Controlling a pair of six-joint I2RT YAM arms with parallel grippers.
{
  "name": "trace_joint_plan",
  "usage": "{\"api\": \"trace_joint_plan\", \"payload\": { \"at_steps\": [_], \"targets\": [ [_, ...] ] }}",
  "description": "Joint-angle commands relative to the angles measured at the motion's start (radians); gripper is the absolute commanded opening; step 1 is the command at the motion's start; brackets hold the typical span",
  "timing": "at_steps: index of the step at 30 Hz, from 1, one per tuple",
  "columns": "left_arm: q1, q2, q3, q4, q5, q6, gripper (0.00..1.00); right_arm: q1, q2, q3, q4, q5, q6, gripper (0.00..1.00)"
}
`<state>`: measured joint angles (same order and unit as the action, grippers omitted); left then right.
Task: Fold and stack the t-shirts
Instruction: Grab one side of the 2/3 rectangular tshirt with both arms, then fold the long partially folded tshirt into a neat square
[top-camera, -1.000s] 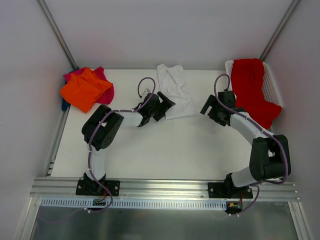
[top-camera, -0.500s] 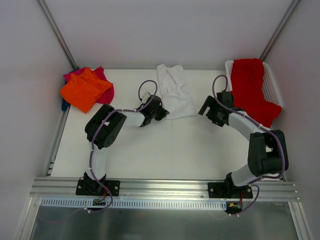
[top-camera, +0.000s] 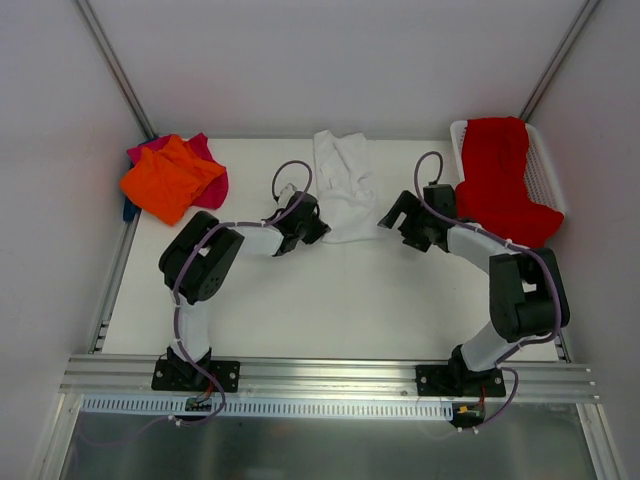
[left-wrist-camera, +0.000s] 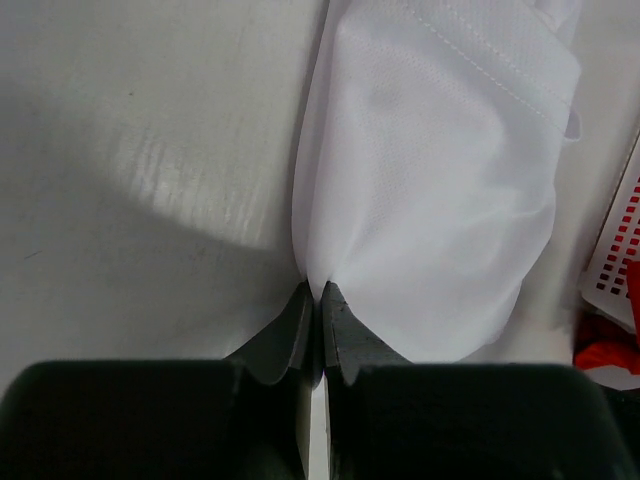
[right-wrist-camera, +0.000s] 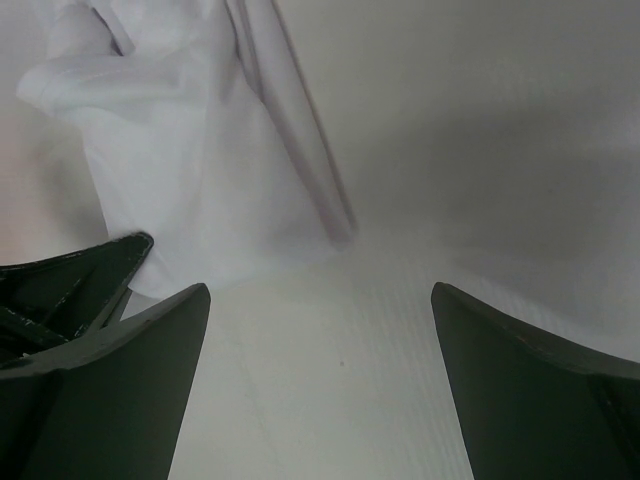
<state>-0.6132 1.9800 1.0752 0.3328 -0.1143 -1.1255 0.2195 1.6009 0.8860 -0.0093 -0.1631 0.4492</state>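
Note:
A crumpled white t-shirt (top-camera: 345, 185) lies at the table's back middle. My left gripper (top-camera: 322, 232) is at its near left corner, and in the left wrist view the jaws (left-wrist-camera: 317, 290) are shut on the white cloth's edge (left-wrist-camera: 440, 200). My right gripper (top-camera: 392, 215) stands open just right of the shirt's near right corner. In the right wrist view only bare table lies between its fingers (right-wrist-camera: 320, 300), with the white shirt (right-wrist-camera: 190, 150) ahead to the left. An orange shirt (top-camera: 170, 178) rests on a magenta one (top-camera: 215, 188) at the back left. A red shirt (top-camera: 500, 175) drapes over the basket.
The white mesh basket (top-camera: 540, 165) stands at the back right corner, also seen in the left wrist view (left-wrist-camera: 618, 255). Something blue (top-camera: 128, 210) pokes out under the orange pile at the table's left edge. White walls close in the table on three sides.
My left gripper has shut on the white shirt's near left corner. The right arm has moved left, toward the shirt's near right corner, still open.

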Motion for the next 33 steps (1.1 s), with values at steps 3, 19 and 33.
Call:
{"api": "trace_joint_plan", "payload": {
  "at_steps": [3, 19, 33],
  "targets": [
    [0.041, -0.093, -0.058, -0.028, -0.028, 0.049, 0.00, 0.075, 0.059, 0.025, 0.104, -0.035, 0.048, 0.95],
    [0.061, -0.087, -0.086, -0.018, 0.004, 0.052, 0.00, 0.152, 0.215, 0.051, 0.152, -0.020, 0.071, 0.49],
    [0.063, -0.202, -0.130, -0.080, 0.090, 0.096, 0.00, 0.193, 0.131, 0.016, 0.089, -0.019, 0.066, 0.00]
  ]
}}
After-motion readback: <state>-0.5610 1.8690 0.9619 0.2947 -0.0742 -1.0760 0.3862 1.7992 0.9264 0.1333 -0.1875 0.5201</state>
